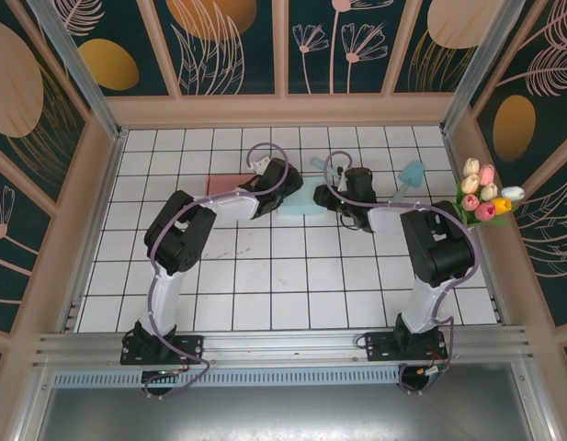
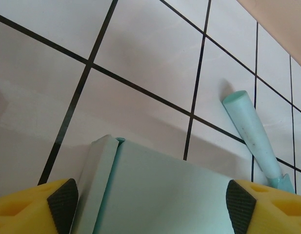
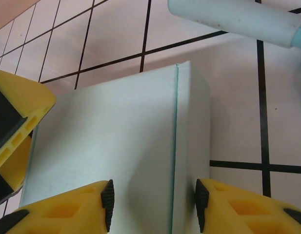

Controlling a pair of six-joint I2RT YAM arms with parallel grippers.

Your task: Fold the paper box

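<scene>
Bright, even light over the white tiled tabletop (image 1: 292, 276), no hard glare anywhere. At the left wrist, the pale mint folded paper box (image 2: 160, 195) throws a soft grey shadow towards twelve o'clock. At the right wrist, the yellow black-padded fingertips (image 3: 67, 214) at six o'clock look slightly soft, while the grid lines stay crisp.

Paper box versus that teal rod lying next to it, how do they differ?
The paper box is flat-faced with a sharp crease; the teal rod is round. The paper box is paler mint; the teal rod is deeper, with dark specks. The paper box sits at the jaws of the left gripper and right gripper; the teal rod lies apart on bare tiles. Both are greenish-blue, on the white tiled table.
</scene>
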